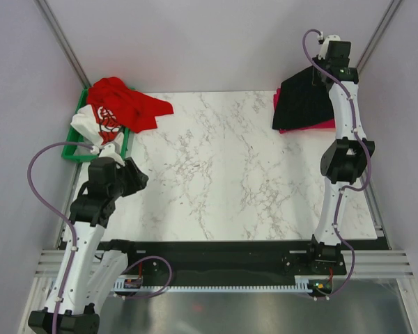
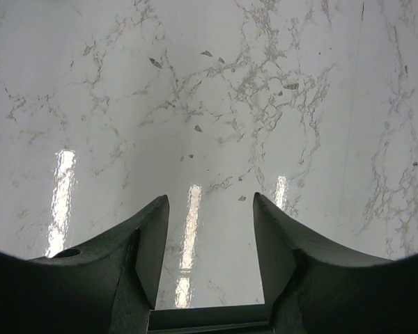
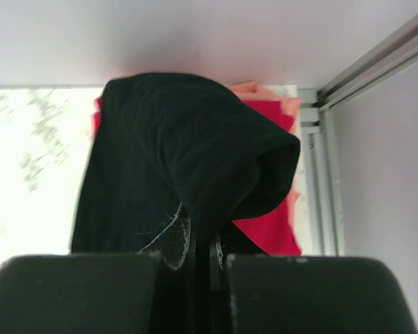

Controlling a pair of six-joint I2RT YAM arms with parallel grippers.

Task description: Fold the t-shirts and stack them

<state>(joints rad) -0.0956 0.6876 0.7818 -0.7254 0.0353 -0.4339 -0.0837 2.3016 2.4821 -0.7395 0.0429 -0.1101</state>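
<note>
At the table's far right corner a plain black t-shirt (image 1: 301,101) lies over a crimson-pink t-shirt (image 1: 308,127). My right gripper (image 1: 320,73) is shut on a pinched-up fold of the black t-shirt (image 3: 181,153); the gripper (image 3: 202,240) shows black cloth between its jaws, with the pink t-shirt (image 3: 272,229) beneath. A red t-shirt (image 1: 129,104) and a white t-shirt with a red print (image 1: 101,125) are heaped at the far left. My left gripper (image 1: 141,177) hovers near that heap, and the gripper (image 2: 210,202) stands open over bare marble with nothing between its fingers.
A green plastic bin (image 1: 73,149) holds part of the heap at the left edge. The white marble table top (image 1: 230,174) runs between the two piles. Grey walls and metal frame rails (image 3: 320,181) close in the back and right side.
</note>
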